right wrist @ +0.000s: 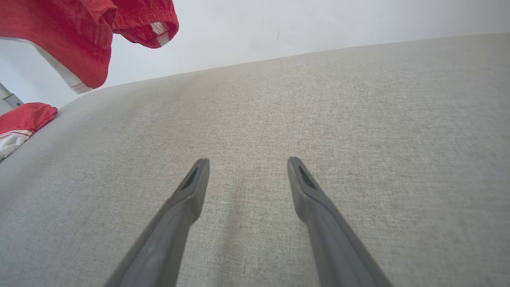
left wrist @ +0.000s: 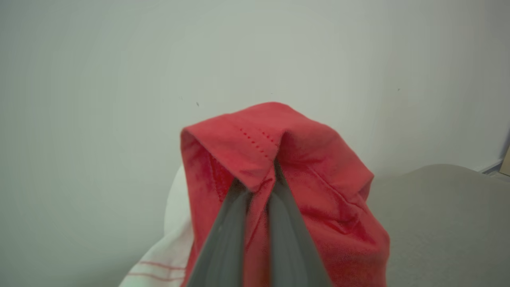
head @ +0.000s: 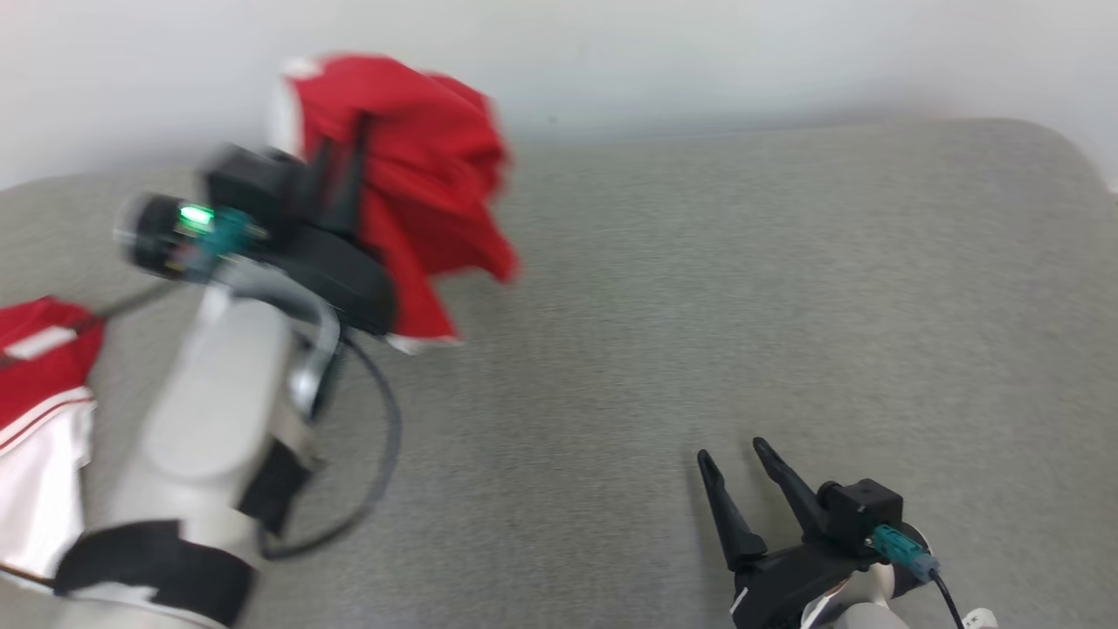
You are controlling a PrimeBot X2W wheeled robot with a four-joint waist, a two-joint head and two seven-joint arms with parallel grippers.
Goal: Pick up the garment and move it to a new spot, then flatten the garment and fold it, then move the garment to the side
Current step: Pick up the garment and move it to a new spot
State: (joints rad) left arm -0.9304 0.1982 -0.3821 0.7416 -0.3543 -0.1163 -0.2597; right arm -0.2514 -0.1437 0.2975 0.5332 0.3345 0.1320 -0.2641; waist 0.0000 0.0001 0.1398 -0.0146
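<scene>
We are clamping the left gripper (left wrist: 275, 169) on a fold of the red garment (head: 419, 175), which is hanging in the air over the far left corner of the grey surface (head: 699, 306). The right gripper (head: 732, 451) is hovering near the front edge, fingers apart, holding nothing. Another red-white cloth (head: 35, 393) is lying at the left edge.

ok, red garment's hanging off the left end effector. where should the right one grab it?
Likely the white-trimmed lower corner, approached from the robot's right and slightly below. The red garment hangs bunched from the shut left end effector, which pinches a top fold. That corner dangles free on the side facing the open right end effector, so tensioning it should spread the cloth.
</scene>
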